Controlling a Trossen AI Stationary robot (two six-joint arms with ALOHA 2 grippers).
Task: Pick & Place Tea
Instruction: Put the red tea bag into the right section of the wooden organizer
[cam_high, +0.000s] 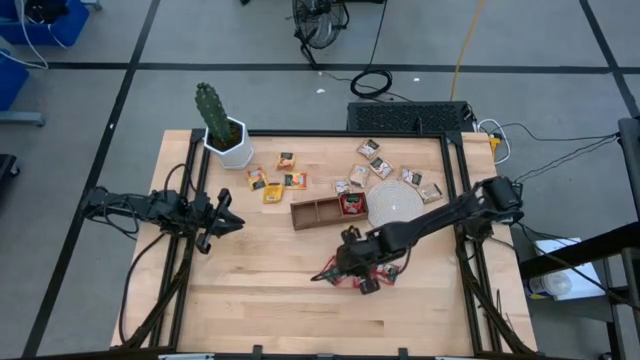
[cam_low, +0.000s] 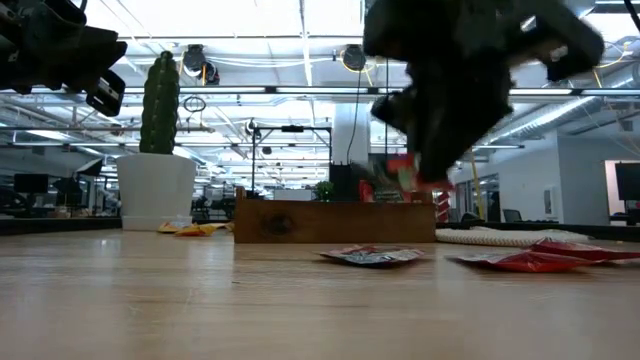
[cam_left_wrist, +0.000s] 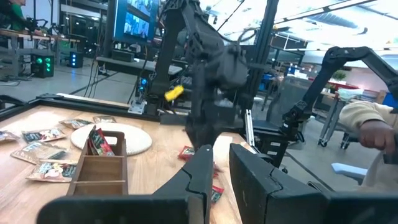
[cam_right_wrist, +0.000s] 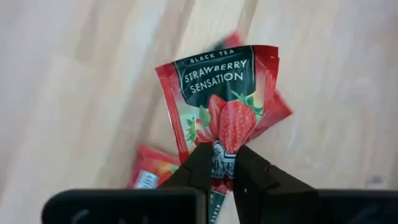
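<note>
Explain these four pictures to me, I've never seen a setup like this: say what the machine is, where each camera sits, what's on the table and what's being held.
This is a robot with two dark arms at a pale wooden table. One picture looks straight down, one looks level across the tabletop, and one comes from each arm's wrist. On the table stand a green cactus in a white pot, a brown wooden three-compartment tray and a round whitish disc, with small flat tea sachets scattered around: yellow-orange ones, tan ones. The right gripper is pinching a red strawberry tea sachet by its edge, lifted above other red sachets. The left gripper waits at the table's left side, holding nothing.
</note>
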